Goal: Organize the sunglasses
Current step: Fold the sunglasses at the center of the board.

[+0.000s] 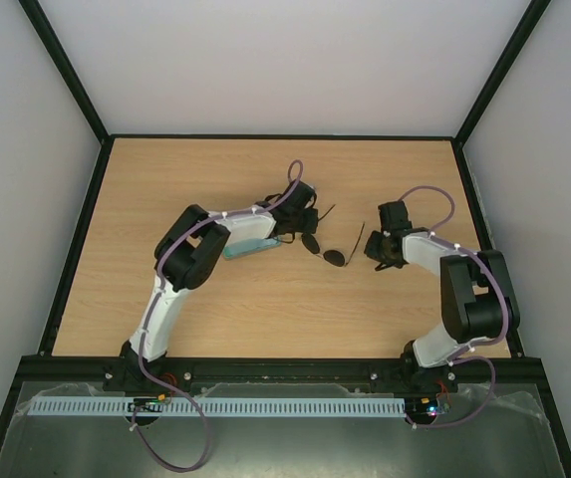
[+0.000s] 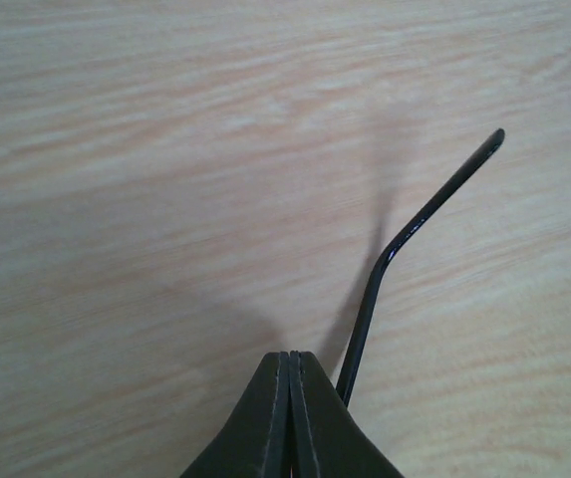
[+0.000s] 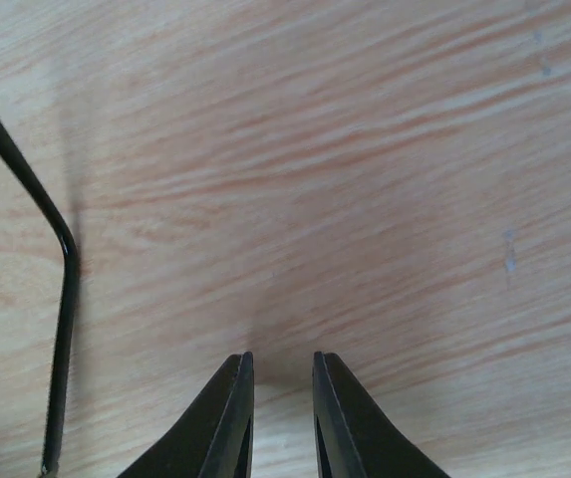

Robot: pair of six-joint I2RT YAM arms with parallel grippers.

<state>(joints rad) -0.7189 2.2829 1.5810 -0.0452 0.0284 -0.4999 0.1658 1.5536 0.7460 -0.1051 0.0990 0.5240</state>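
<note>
Near the middle of the table [image 1: 165,179], a little toward its right edge, the sunglasses [image 1: 323,249] are lying open with their 2 round dark lenses [image 1: 335,257] side by side. Both thin temple arms are sticking out toward the far edge, 1 next to each gripper.

The left gripper [image 2: 291,355] is hovering right beside the first temple arm [image 2: 405,244]. Its 2 fingers are pressing flat together with nothing between them. The wire is running past their right side, not inside, and I cannot tell if it is touching them.

The right gripper [image 3: 283,360] is hanging low over bare wood near the second temple arm [image 3: 64,289]. Its fingers are standing a tiny bit apart and are holding nothing.

A light blue-green thing [image 1: 250,247] is lying under the left arm, on the left-edge side of the sunglasses. I cannot tell what it is.

The sunglasses are looking very light and thin. The wire frame is probably going to bend easily, and the lenses may be getting scratched or smudgy if fingers are squeezing them. The shiny wire is likely slippery too.

I am thinking the best place to take hold is on a temple arm close to its hinge, or on the little bridge between the lenses, with a soft squeeze. Folding each arm in is going to need a slow, gentle push, because a hard one could be snapping the hinge.
</note>
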